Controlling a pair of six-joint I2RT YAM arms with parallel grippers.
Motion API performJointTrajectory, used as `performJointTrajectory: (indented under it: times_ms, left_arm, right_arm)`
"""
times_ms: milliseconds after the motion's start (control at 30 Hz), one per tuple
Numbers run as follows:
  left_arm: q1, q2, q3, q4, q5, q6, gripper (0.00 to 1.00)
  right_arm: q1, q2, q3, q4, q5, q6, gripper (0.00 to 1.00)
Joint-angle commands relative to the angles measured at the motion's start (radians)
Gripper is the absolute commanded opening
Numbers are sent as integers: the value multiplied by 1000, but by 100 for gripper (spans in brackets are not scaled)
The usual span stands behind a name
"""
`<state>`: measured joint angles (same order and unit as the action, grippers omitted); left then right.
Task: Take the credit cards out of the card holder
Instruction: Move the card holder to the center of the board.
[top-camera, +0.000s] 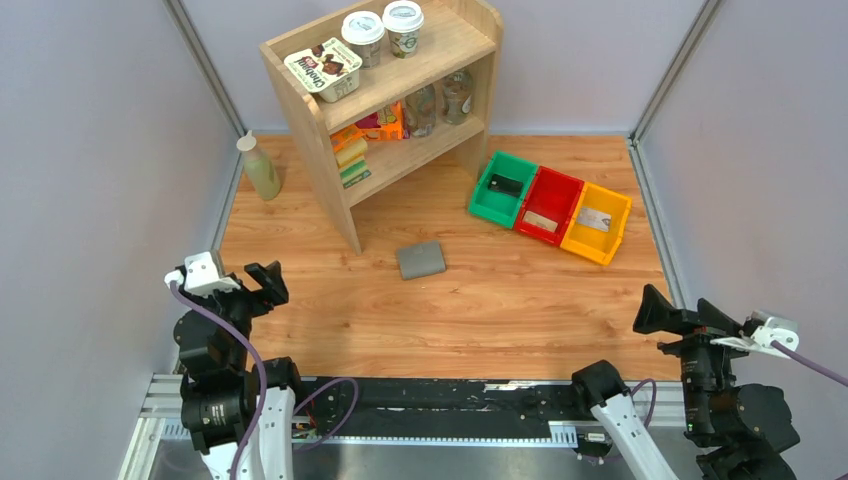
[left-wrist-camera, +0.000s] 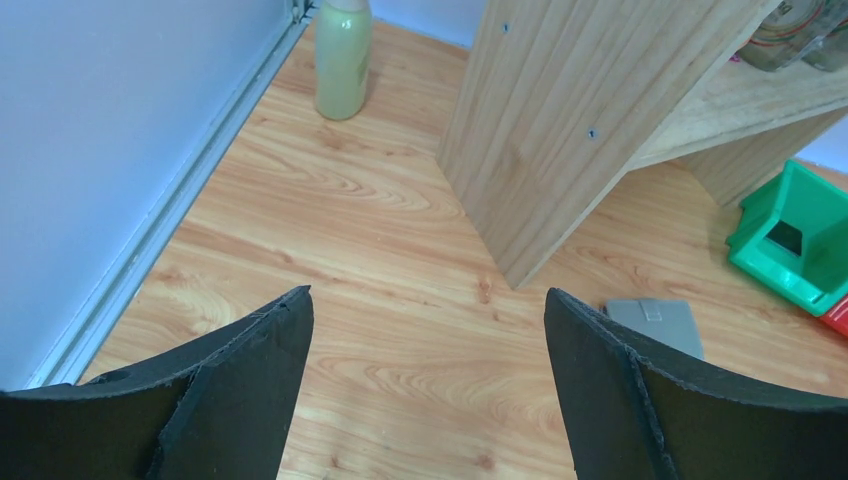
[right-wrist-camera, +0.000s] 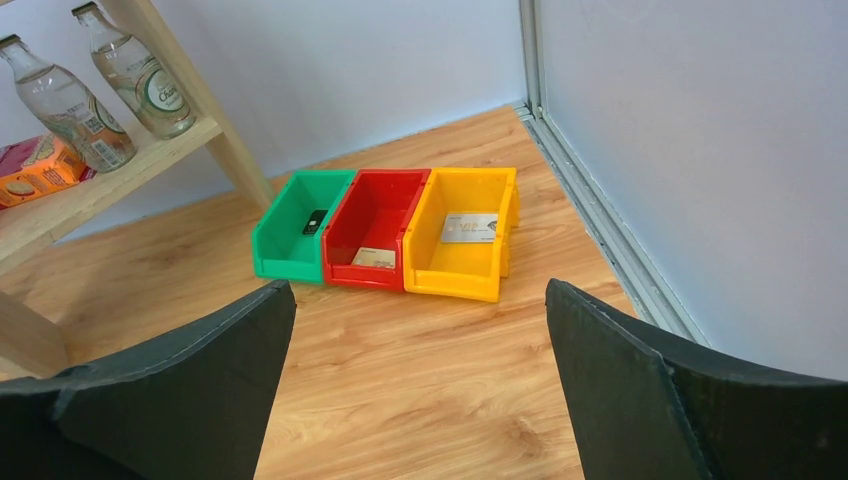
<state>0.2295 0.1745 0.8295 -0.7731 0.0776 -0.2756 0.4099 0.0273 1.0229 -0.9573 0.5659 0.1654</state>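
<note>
Black two-finger left gripper (top-camera: 268, 288) and right gripper (top-camera: 645, 312) sit lowest in the top view, at lower left and lower right, fingers spread and holding nothing. At frame centre the small flat grey rectangular card holder (top-camera: 421, 260) lies closed on the wood-grain tabletop (top-camera: 480, 310), just below the pale wooden shelf unit (top-camera: 330, 150). Right of it, a green plastic bin (top-camera: 490, 212), red plastic bin (top-camera: 530, 235) and yellow plastic bin (top-camera: 590, 250) stand side by side, one of the thin credit cards (top-camera: 541, 221) in each.

From the left wrist, the left gripper (left-wrist-camera: 425, 300) gapes across the bottom. The card holder (left-wrist-camera: 655, 322) peeks out at lower right, its small tab visible only here.

From the right wrist, the right gripper (right-wrist-camera: 418, 290) is equally wide. The credit cards (right-wrist-camera: 470, 227) show more clearly: dark in the green bin (right-wrist-camera: 285, 268), whitish in the red bin (right-wrist-camera: 365, 278) and yellow bin (right-wrist-camera: 450, 282).
</note>
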Motion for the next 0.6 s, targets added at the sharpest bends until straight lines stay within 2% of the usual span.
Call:
performJointTrajectory:
  times_ms: [0,167,433,567]
  left_arm:
    - [5,0,-18,35,4,3,93]
    - [5,11,-33,52,17,1,92]
    - [5,23,-36,20,43,-88,91]
    - [5,28,-35,-28,64,-150,91]
  right_arm:
    - [7,13,34,-21,-29,6,100]
    - [6,72,34,-18,-202,-3,100]
    - [6,290,32,35,-379,46,100]
    - [6,431,5,133,-616,75,100]
